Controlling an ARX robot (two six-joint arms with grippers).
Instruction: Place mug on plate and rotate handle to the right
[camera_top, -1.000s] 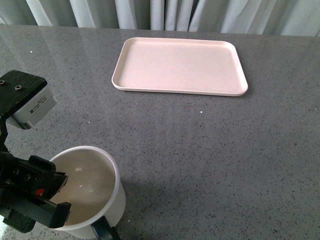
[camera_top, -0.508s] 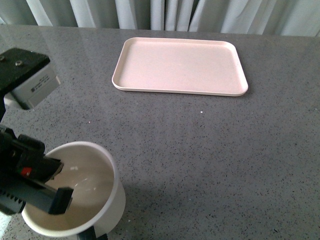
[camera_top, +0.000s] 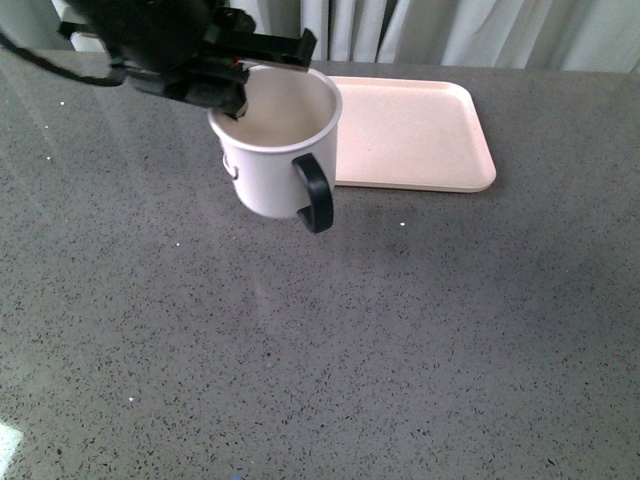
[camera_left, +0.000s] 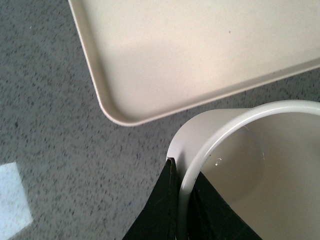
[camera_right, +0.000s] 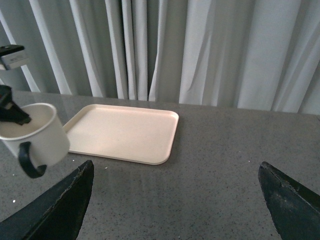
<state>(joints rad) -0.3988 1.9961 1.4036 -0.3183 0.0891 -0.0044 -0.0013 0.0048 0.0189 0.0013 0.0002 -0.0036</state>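
You've got the left gripper (camera_top: 233, 98) clamped on the rim of the mug (camera_top: 272, 155), held just off the near-left corner of the plate (camera_top: 425, 135) — plate lies ahead-right, handle (camera_top: 315, 193) faces the robot — right gripper (camera_right: 175, 200) spread open, farther away.

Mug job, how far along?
Done: left tool grips the mug by its rim; it looks lifted off the table. In hand: carrying it, now by the plate, not over it. Left: set it down there, then turn the handle right.
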